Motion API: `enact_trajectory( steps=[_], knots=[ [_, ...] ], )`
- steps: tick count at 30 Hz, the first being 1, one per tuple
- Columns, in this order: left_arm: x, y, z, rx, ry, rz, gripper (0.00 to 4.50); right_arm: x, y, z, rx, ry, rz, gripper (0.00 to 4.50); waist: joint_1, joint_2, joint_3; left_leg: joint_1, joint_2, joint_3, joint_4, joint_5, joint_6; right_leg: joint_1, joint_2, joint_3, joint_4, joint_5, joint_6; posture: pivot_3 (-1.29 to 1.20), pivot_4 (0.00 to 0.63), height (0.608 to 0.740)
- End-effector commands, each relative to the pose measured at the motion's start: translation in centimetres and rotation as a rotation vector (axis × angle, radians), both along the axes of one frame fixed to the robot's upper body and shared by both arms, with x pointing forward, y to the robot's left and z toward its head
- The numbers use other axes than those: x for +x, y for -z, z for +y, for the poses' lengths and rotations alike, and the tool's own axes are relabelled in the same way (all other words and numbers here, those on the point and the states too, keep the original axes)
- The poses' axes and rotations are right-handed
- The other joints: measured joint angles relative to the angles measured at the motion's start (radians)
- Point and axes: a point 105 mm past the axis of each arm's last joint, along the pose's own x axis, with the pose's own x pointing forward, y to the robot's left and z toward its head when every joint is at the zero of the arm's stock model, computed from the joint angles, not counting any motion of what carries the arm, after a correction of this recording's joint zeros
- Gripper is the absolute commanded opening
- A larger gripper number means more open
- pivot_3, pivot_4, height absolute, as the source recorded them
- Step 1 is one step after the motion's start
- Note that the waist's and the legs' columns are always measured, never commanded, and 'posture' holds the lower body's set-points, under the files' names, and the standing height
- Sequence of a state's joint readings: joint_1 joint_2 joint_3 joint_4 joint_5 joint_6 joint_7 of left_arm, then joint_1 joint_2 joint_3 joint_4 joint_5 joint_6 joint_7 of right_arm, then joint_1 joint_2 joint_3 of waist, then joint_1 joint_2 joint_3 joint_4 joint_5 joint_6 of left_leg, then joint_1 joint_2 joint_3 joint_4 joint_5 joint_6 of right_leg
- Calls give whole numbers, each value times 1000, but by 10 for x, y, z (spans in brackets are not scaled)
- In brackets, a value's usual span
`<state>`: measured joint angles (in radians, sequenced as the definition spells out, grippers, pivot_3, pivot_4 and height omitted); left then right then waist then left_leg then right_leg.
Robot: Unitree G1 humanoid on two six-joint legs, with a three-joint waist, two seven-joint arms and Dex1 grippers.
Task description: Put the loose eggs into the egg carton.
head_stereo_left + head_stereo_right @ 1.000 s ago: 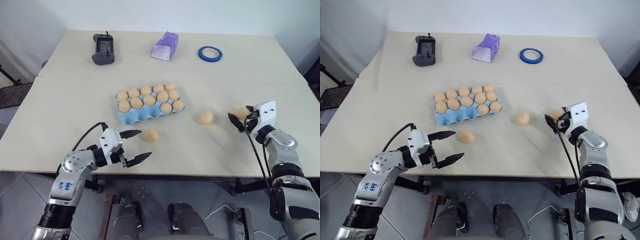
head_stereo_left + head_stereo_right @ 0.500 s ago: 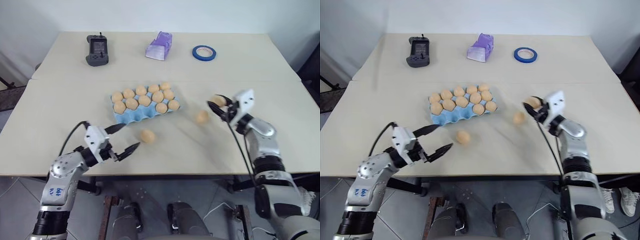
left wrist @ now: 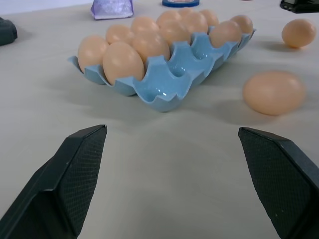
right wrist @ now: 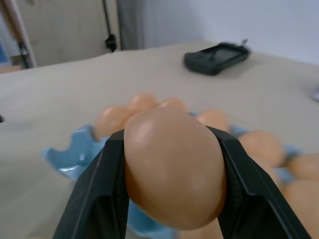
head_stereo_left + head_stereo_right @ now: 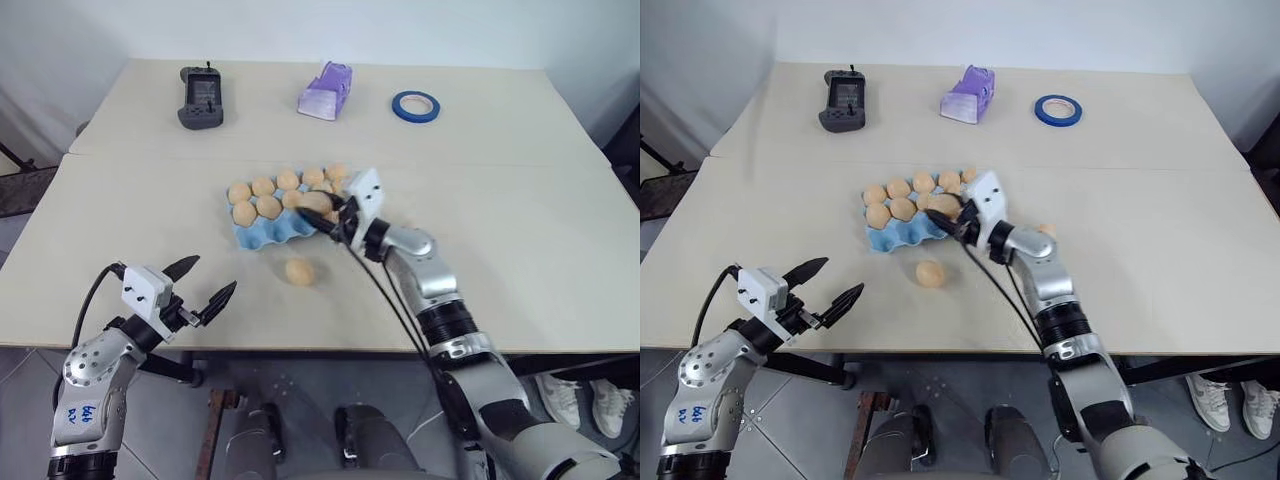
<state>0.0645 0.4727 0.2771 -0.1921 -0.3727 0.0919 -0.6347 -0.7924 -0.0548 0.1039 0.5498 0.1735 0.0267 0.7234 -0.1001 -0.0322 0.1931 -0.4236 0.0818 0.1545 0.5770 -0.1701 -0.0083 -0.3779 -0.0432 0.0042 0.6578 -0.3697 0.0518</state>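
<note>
The right hand [image 5: 325, 212] reaches across over the egg carton [image 5: 262, 231], clenched on an egg [image 4: 172, 167]. The left hand [image 5: 203, 285] hovers spread at the counter's [image 5: 520, 250] near edge. One loose egg [image 5: 299, 271] lies just before the carton; the left wrist view shows another egg [image 3: 298, 33] beyond.

Bare worktop [image 5: 150, 215] is lying wide open between the left pincer [image 5: 203, 283] and the egg carton [image 5: 262, 233]; the right pincer [image 5: 322, 212], gripping an egg [image 5: 313, 203], is hanging over the carton's cups, and a loose egg [image 5: 299, 271] is sitting just before the carton.
</note>
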Motion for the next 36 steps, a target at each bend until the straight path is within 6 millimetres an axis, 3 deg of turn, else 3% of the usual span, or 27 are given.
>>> enact_trajectory(
  steps=[1,3,6,11,16,19,24,28,32,36],
  knots=[
    [-6,-12,-4,-12,5,-44,4500,0,-10,17,-11,-14,-48,1775,0,0,0,0,0,0,0,0,0,0,0,0,0,0,0,0,150,740],
    [-7,-12,-6,-16,9,-42,4500,1,-7,21,-28,-14,-44,1775,-1,0,0,-1,0,0,0,0,0,-1,1,0,0,0,0,0,150,740],
    [-9,-12,-10,-20,23,-39,4500,4,-4,25,-43,-3,-28,2738,-5,0,0,-1,0,0,0,0,0,-1,1,0,0,0,0,0,150,740],
    [-8,-13,-18,-18,58,-42,4500,1,-22,16,-20,-7,-82,4439,-9,0,0,-1,0,0,0,0,-1,-1,1,0,0,0,0,0,150,740],
    [-6,-13,-32,34,136,-42,4500,-26,-35,-23,16,-44,-160,4476,5,0,0,-1,0,-1,-1,-1,-1,0,1,-1,-2,0,0,0,150,740],
    [-4,-14,-39,47,174,-48,4500,-46,-32,-53,45,-39,-169,4476,15,0,0,-2,0,0,-1,-2,-1,0,1,0,-5,0,0,0,150,740],
    [-5,-6,-59,79,299,-24,4500,-64,6,-128,-22,192,-121,4476,19,0,0,-2,0,-1,-1,-2,-1,1,1,-1,-6,0,0,0,150,740],
    [-5,-2,-72,104,375,-21,4500,-69,22,-180,6,422,-73,4476,11,0,0,-1,0,0,0,-2,-1,1,1,1,-6,0,-1,0,150,740],
    [-1,1,-85,121,461,-16,4500,-80,44,-209,-36,525,-61,4476,13,0,0,1,0,-1,0,-2,-1,3,2,1,-5,0,-1,0,150,740],
    [3,1,-94,145,523,-22,4500,-83,57,-220,-47,582,-51,4476,16,0,0,1,0,-1,0,-2,0,3,2,1,-5,0,0,0,150,740]
  ],
)
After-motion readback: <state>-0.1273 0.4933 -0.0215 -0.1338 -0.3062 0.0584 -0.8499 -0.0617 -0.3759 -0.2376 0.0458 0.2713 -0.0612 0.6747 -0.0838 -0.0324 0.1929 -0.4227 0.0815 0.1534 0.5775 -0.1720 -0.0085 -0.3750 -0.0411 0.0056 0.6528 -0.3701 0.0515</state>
